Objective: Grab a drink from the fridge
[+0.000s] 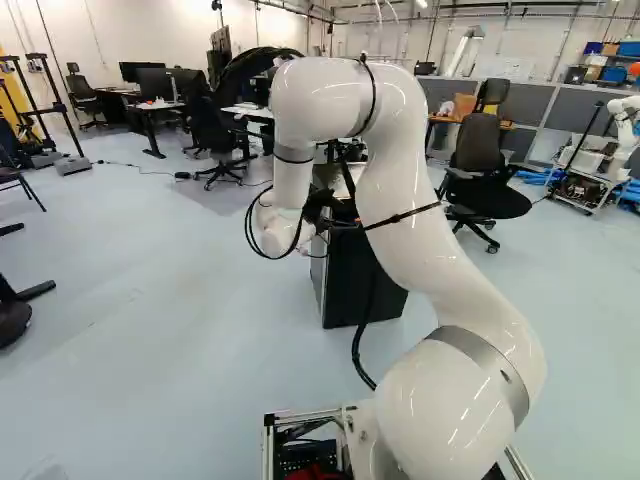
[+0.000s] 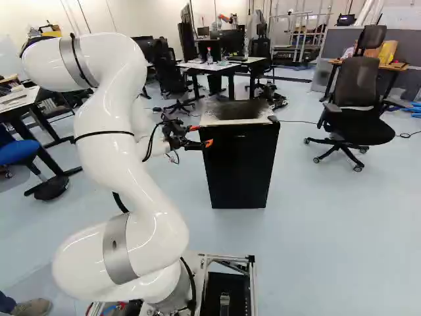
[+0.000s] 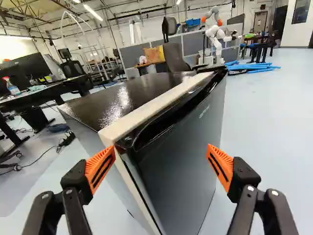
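The likeliest failure from here is a missed purchase on the door (image 3: 188,161): the tool (image 3: 161,148) stands spread with nothing pinched, one orange fingertip (image 3: 108,157) right by the fridge's near-left upper corner, where door and cabinet meet, the other out in front of the door face. Whether that first tip touches is impossible to tell. Should it bear on the pale strip (image 3: 156,105) or the cabinet side instead of the door's own edge, a pull would probably drag or tip the small fridge (image 2: 240,158), or the pad would slip off the smooth skin. Pushing farther to the right at this height could jam the finger against the corner. The drink is out of sight, presumably inside behind the shut door; the bottle (image 2: 210,56) on the far desk (image 2: 214,66) could be mistaken for it. The dark recess (image 3: 171,122) along the door's top edge looks a better hold, though its lip is narrow. If the hinge is on the right, as the small block (image 2: 273,119) there suggests, the door will swing toward the near side and may strike the forearm or crowd the base frame (image 2: 252,284). Room looks widest over the floor (image 1: 180,330) to the right, while the loose black cable (image 1: 248,228) at the wrist could catch a corner.
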Motion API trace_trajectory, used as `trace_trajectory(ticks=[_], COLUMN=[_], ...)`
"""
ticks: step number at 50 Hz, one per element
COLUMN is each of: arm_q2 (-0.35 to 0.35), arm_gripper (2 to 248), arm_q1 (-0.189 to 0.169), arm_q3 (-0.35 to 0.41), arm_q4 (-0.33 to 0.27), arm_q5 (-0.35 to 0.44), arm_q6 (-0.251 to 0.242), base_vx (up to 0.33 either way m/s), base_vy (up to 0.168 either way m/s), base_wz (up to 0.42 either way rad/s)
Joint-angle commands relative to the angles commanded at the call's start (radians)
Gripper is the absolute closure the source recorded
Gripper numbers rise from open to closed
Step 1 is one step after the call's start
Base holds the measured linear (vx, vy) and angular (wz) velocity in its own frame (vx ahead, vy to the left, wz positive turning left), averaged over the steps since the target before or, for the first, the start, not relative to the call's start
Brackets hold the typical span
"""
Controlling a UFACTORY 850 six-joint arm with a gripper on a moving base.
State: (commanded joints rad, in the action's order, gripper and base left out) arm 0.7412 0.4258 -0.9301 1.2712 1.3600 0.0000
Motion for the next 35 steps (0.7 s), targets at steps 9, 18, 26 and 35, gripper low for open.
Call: trace_trajectory(ticks=[9,18,26,35], arm_q2=[-0.001,-0.004,-0.01,-0.019], arm_gripper=[3,3,3,3], arm_q1=[-0.012,-0.024,-0.03,-0.031], arm_q3=[0.002,0.008,0.019,0.036], arm_q4=[0.0,0.0,0.0,0.0], arm_q5=[0.0,0.0,0.0,0.0], arm_q6=[0.0,0.0,0.0,0.0], base_vx=[0.0,0.0,0.001,0.0], base_vy=[0.0,0.0,-0.004,0.0], base_wz=[0.0,0.0,-0.008,0.0])
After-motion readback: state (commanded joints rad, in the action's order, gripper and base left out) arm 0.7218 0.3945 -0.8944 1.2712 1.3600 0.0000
